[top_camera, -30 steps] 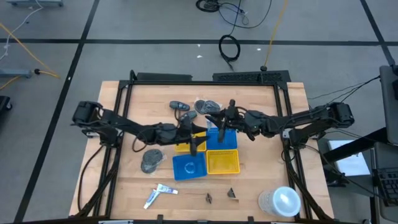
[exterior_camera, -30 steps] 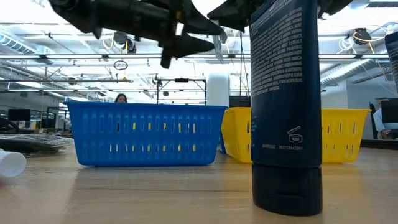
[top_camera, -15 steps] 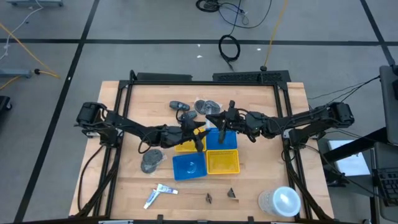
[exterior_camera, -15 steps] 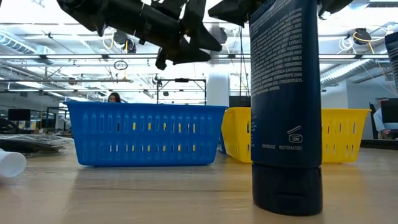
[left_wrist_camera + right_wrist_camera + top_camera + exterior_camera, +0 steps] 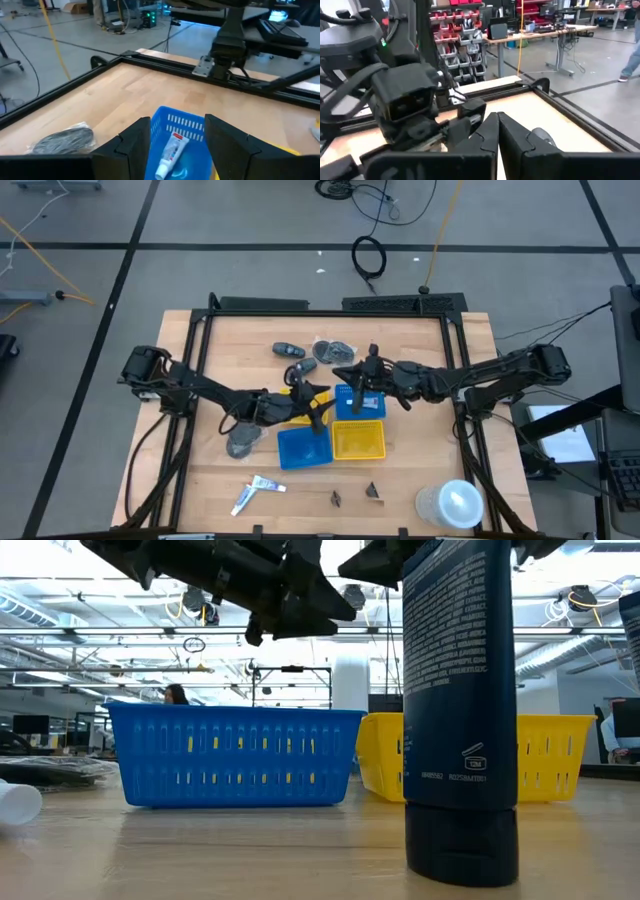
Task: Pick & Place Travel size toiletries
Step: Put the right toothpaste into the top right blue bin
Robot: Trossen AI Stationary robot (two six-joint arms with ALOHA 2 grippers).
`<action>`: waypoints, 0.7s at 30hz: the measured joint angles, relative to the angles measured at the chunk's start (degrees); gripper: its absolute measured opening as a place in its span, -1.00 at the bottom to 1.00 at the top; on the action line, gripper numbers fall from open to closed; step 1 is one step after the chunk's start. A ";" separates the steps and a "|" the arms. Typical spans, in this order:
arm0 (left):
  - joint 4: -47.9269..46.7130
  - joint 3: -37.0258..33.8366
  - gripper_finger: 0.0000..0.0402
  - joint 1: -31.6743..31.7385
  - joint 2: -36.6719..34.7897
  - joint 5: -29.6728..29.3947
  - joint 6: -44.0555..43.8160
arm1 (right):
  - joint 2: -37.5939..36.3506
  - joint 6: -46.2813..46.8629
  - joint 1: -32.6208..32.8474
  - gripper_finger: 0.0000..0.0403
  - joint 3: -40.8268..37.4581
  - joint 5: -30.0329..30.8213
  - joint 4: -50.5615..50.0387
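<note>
One white tube with blue markings [image 5: 172,149] lies flat on the floor of the far blue tray [image 5: 290,452]. Two more tubes [image 5: 266,485] [image 5: 243,500] lie on the table by its near edge. My left gripper [image 5: 319,416] hangs open above the far yellow tray, its fingers standing either side of the tube in the left wrist view [image 5: 177,145] without touching it. My right gripper [image 5: 356,376] is shut and empty, hovering over the far blue tray [image 5: 366,409]; it shows in its own view too [image 5: 498,131].
A yellow tray [image 5: 358,442] sits beside the near blue one, and another yellow tray [image 5: 291,416] lies under my left arm. Dark key fobs [image 5: 288,350] and bagged items [image 5: 333,351] [image 5: 243,439] lie around. Black clips [image 5: 372,493], a white tub [image 5: 451,504] and a tall dark bottle [image 5: 460,710] are near the front edge.
My left gripper has sunk a little and has turned. Its fingers are still part open.
</note>
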 joint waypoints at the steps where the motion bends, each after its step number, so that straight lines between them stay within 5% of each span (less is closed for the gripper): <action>1: -0.36 0.00 -0.07 -0.07 0.00 -0.66 0.20 | -0.13 0.11 0.00 -1.00 0.00 0.06 -1.45; 10: -2.54 0.00 -0.07 -0.10 -0.08 -2.33 0.24 | -0.71 1.89 -0.05 -0.99 -0.04 0.01 -13.29; 17: -22.36 -0.02 -0.07 0.99 -7.64 -1.57 -2.87 | -0.79 5.89 0.26 -0.98 -0.04 -3.70 -21.88; 21: -34.54 0.00 -0.07 0.14 -14.26 4.29 -4.81 | -0.79 6.32 1.04 -0.98 -0.04 -8.88 -22.80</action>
